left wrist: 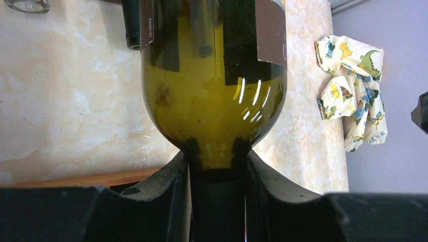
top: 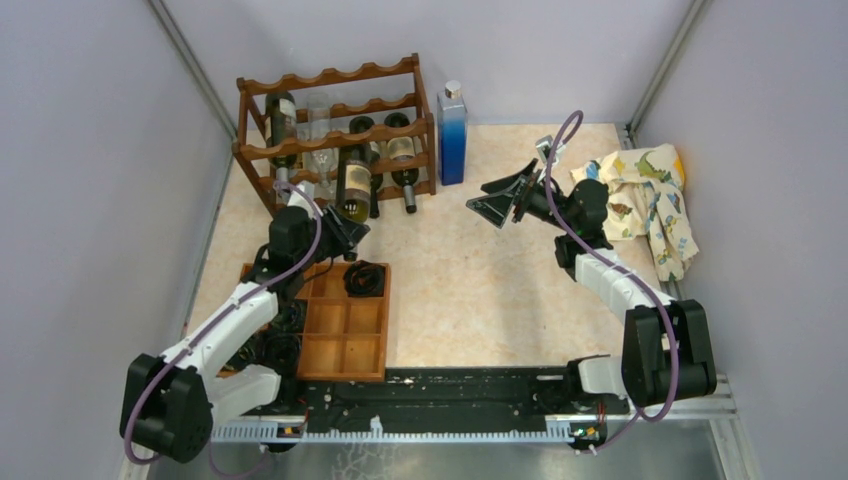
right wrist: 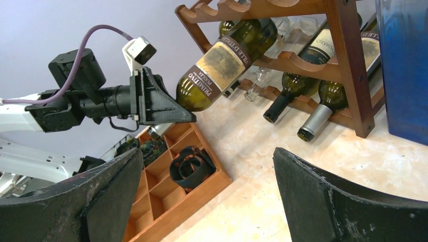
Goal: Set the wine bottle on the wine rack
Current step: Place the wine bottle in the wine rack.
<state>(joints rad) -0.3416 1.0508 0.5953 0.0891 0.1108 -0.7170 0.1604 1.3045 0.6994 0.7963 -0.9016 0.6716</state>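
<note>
The green wine bottle point(top: 352, 182) with a brown and cream label lies tilted, its base end up against the dark wooden wine rack point(top: 330, 78) and its neck pointing down toward me. My left gripper point(top: 345, 232) is shut on the neck, just below the shoulder point(left wrist: 212, 101), with one finger on each side. From the right wrist view the wine bottle point(right wrist: 222, 65) rests across a scalloped rail of the wine rack point(right wrist: 348, 60). My right gripper point(right wrist: 207, 196) hangs open and empty over the middle of the table, right of the rack.
Other bottles point(right wrist: 303, 75) and a glass lie in the rack's lower tiers. A tall blue bottle point(top: 452, 135) stands right of the rack. A wooden compartment tray point(top: 345, 330) holding dark coiled straps sits under the left arm. A dinosaur-print cloth point(top: 645, 195) lies at the far right.
</note>
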